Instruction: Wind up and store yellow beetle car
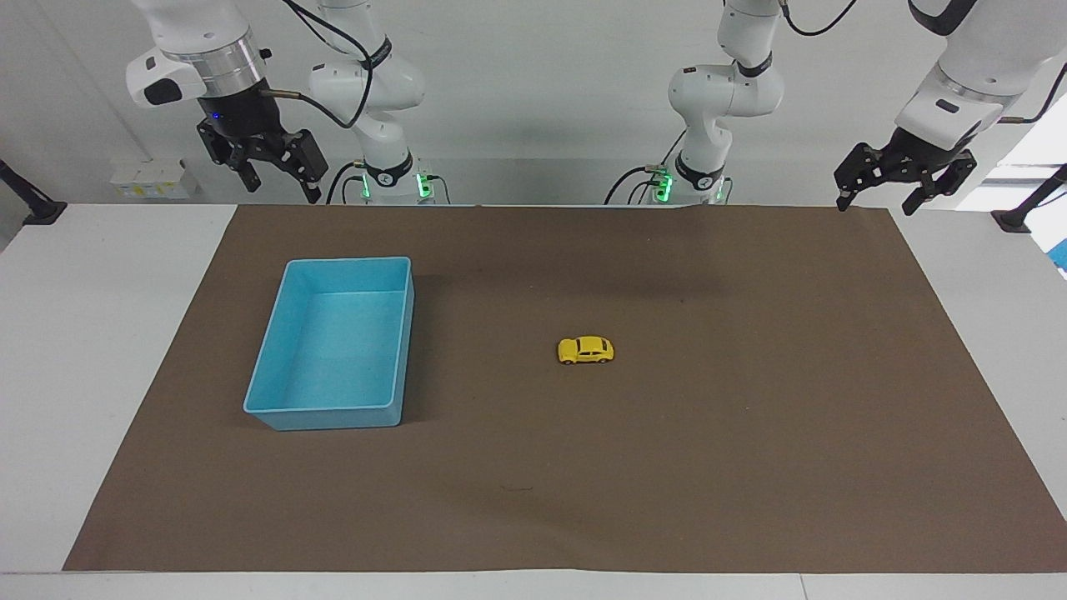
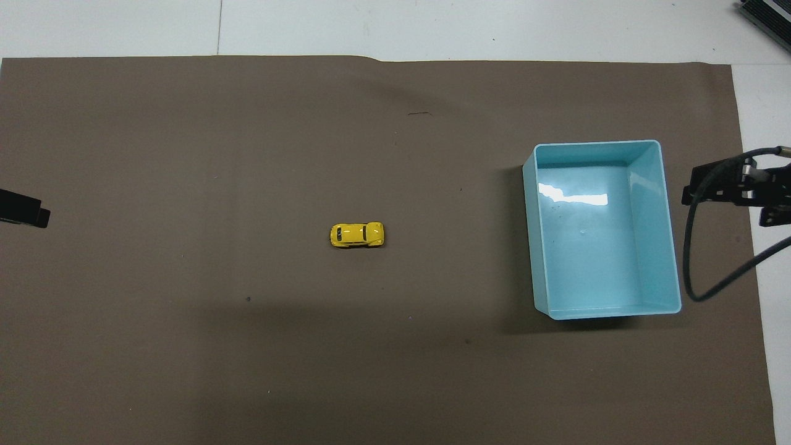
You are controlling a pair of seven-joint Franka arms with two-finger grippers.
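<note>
The yellow beetle car [image 1: 585, 350] stands on its wheels near the middle of the brown mat, and also shows in the overhead view [image 2: 357, 235]. The blue tray [image 1: 333, 415] sits empty toward the right arm's end of the table, beside the car; its rim shows in the overhead view [image 2: 596, 144]. My right gripper [image 1: 282, 187] hangs open and empty, raised over the mat's edge by its base. My left gripper [image 1: 878, 203] hangs open and empty over the mat's side edge at the left arm's end. Both arms wait, well apart from the car.
The brown mat [image 1: 750, 458] covers most of the white table [image 1: 100, 333]. The right gripper's cable [image 2: 695, 272] loops beside the tray. A black clamp [image 1: 33, 208] stands at the table's edge toward the right arm's end.
</note>
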